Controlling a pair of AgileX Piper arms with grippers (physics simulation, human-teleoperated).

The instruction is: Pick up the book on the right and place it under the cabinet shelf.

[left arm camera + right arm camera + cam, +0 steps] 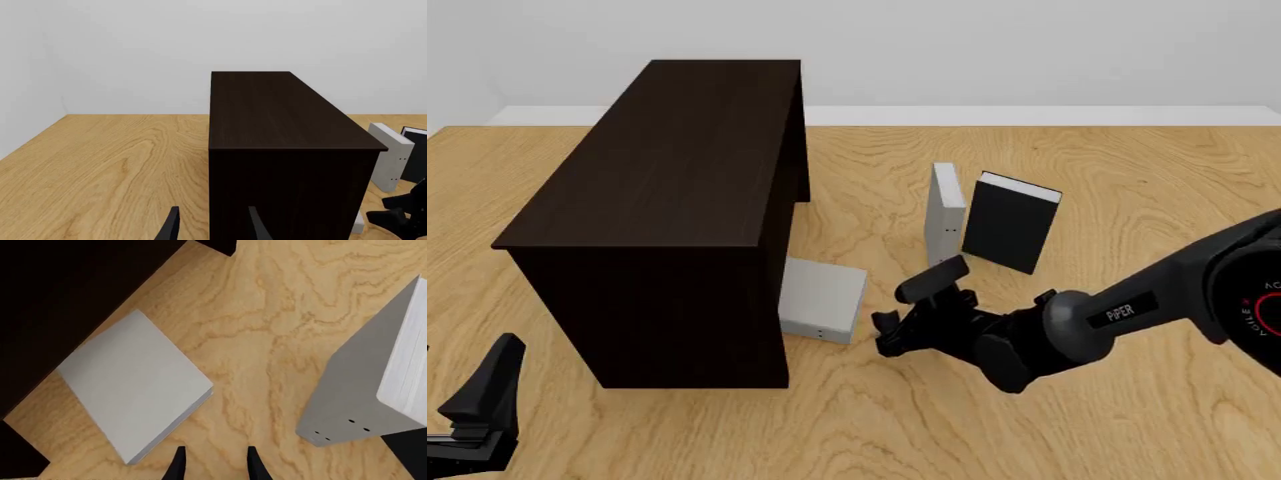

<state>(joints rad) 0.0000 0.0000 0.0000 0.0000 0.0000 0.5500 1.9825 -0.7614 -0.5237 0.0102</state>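
Three books [822, 298], one cabinet shelf [654, 215], two grippers.
One grey book lay part-hidden beneath the cabinet; right gripper [888, 332] and left gripper [211, 226] were released.

The book [823, 299] I'm after, light grey and plain-covered, lies flat on the surface with one edge tucked into the open recess of the cabinet shelf [674, 200], a large, near-black wooden box with a flat top standing upright just beside it.

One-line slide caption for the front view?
Right gripper open beside the grey book lying flat, partly under the cabinet shelf.
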